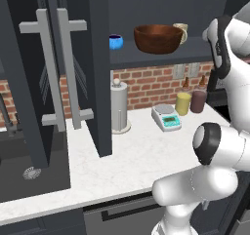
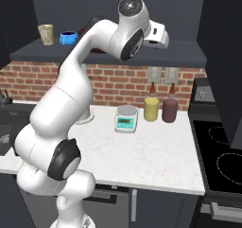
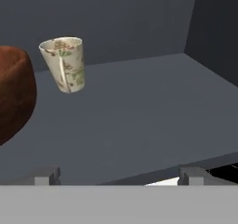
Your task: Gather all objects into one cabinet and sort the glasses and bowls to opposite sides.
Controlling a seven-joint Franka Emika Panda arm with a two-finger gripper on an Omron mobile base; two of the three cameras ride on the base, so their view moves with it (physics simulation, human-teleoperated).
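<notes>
A white robot arm reaches up to an open dark wall cabinet above a pale kitchen counter. Everything is placed here relative to the wooden bowl, which sits on the cabinet shelf. The blue bowl stands apart from it toward the cabinet's open door. One cream cup stands on the opposite side of the wooden bowl, near it and slightly behind, not touching. The gripper hovers at the shelf's front edge, beyond the cup from the wooden bowl, its fingers spread wide and holding nothing.

All four things, counting a second cream cup past the blue bowl, already share one shelf, but one cup stands close against the wooden bowl, so the sorting probably calls for more separation.

Risks, as a judgement: reaching for the cup could sweep a finger into the wooden bowl beside it. The cup tapers toward its base, so a low or off-centre grip could tip it or let it slip. Pushing it backward may jam it against the rear wall.
</notes>
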